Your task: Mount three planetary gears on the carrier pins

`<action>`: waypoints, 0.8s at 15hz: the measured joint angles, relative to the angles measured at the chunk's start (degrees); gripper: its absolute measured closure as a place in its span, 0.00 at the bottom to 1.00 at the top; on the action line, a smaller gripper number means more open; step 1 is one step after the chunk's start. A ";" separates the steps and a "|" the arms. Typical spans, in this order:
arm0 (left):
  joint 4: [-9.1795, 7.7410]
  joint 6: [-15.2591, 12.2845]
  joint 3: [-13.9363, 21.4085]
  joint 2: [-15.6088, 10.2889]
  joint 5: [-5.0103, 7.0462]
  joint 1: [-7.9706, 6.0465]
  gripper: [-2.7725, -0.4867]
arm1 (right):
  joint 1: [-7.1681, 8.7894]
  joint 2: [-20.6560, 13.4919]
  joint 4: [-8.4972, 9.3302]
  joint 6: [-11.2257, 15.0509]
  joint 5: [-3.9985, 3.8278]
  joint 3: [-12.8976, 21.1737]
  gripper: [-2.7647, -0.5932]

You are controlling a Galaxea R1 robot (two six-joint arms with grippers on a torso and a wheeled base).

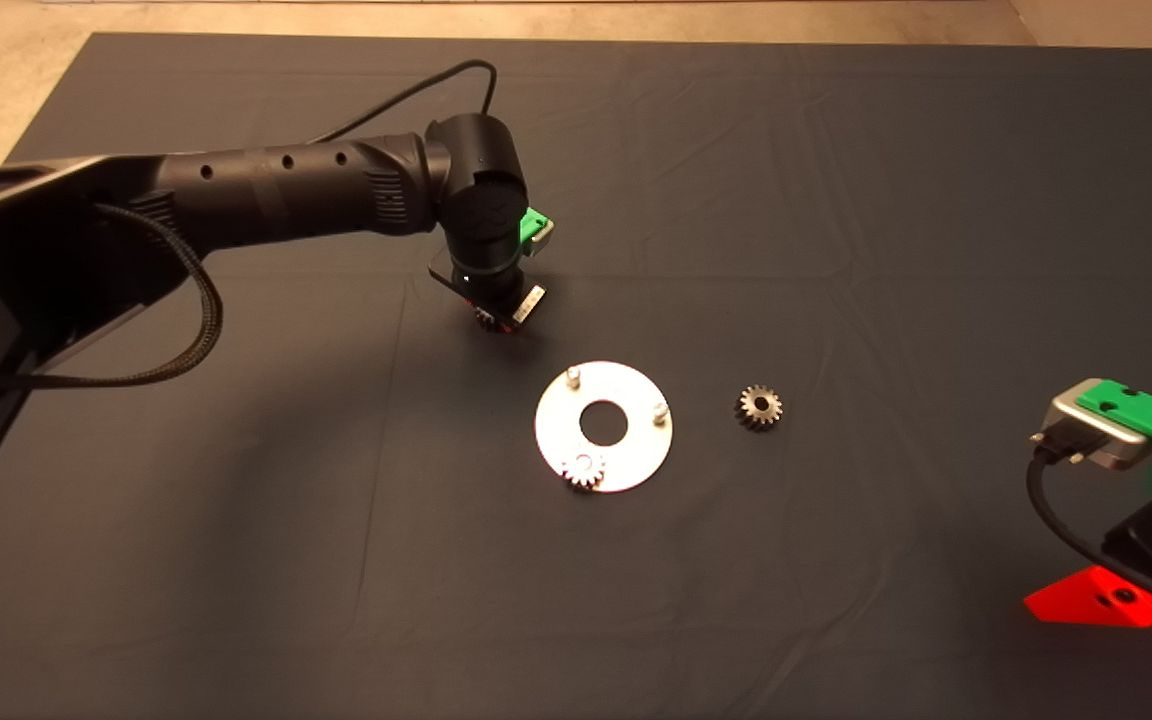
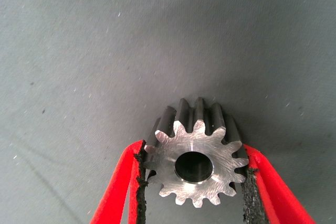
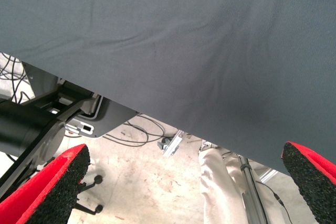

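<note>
My left gripper [image 1: 498, 318] hangs over the mat, up and to the left of the shiny disc [image 1: 638, 452]. In the left wrist view the gripper [image 2: 193, 148] is shut on a silver planetary gear [image 2: 220, 169], with a black pad pressed against its teeth on each side. The disc has two bare carrier pins [image 1: 573, 375] [image 1: 661, 410], and a second gear [image 1: 583, 470] sits at the third pin on its near edge. A third gear [image 1: 759, 407] lies on the mat just right of the disc. My right gripper [image 1: 1096, 600] is parked at the lower right; its fingers [image 3: 58, 177] are wide apart.
The dark mat [image 1: 836, 200] covers the table, with bare floor beyond its far edge. The right wrist view looks past the mat's edge at the floor, with cables and a stand's legs [image 3: 247, 192].
</note>
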 joint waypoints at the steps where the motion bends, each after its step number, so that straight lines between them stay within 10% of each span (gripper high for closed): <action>1: -0.18 0.00 0.57 0.03 0.57 -0.02 0.82 | 0.00 0.00 0.01 0.00 0.00 0.00 0.01; 8: -2.65 -0.27 2.14 0.28 1.38 -0.72 0.85 | 0.00 0.02 0.02 0.00 0.00 0.00 0.01; 12: -6.91 -0.66 2.33 1.26 1.53 -6.12 0.85 | 0.01 0.16 0.02 0.00 0.00 0.00 0.01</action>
